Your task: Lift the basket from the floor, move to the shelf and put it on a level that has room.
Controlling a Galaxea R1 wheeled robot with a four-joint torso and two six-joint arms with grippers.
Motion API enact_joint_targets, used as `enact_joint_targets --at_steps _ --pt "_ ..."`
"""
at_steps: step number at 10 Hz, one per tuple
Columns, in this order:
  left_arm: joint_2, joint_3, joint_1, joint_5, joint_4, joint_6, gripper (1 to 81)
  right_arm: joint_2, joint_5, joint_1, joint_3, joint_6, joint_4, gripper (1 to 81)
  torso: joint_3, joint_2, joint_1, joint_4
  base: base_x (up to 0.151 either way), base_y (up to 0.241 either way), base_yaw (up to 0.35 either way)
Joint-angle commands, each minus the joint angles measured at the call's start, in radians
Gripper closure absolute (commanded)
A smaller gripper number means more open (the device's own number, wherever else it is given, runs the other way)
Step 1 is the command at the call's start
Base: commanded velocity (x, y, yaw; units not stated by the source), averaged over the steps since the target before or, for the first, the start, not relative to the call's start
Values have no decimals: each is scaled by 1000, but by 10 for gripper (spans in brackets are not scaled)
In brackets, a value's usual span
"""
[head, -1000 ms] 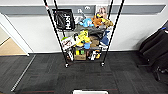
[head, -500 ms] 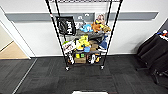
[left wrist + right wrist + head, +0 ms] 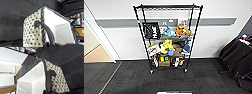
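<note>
Before the shelf (image 3: 167, 37), above the floor (image 3: 134, 77): basket (image 3: 37, 31) held aloft, a black loop handle (image 3: 49, 80) by each wrist, either pincer's grip impossible to tell.

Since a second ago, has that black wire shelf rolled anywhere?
No. The shelf keeps its spot against the wall's grey stripe; the whole picture shifted together, so the camera moved.

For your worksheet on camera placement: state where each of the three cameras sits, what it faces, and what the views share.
Head view: high on the robot, looking forward and down at the shelf on the floor.
Left wrist view: on the left arm, close against the basket and its handle.
Right wrist view: on the right arm, facing the basket's other handle.
Both wrist views share the basket.
</note>
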Motion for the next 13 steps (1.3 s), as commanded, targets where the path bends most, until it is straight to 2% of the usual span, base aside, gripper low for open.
enact_joint_targets --at_steps 1,2,3,6,10,12,13 --pt "-42 34 -95 56 -15 0 811 -48 -29 92 66 4 11 811 72 97 -62 0 0 0 0" --pt "-45 48 -95 56 -15 2 811 -50 -29 92 72 4 11 811 95 130 -84 0 0 0 0" --pt "-54 67 -95 55 -13 3 811 -50 -28 92 75 4 11 811 45 165 -108 0 0 0 0" --pt "-74 91 -78 52 -13 3 811 -66 -26 78 89 4 13 811 74 253 -166 0 0 0 0" --pt "-94 124 -61 50 -10 7 811 -116 12 46 150 2 10 811 74 383 -251 0 0 0 0" --pt "-94 124 -56 50 -10 7 811 -111 12 43 149 2 10 811 74 450 -258 0 0 0 0" --pt "-94 124 -50 50 -10 7 811 -109 13 41 149 2 10 811 75 385 -236 0 0 0 0"
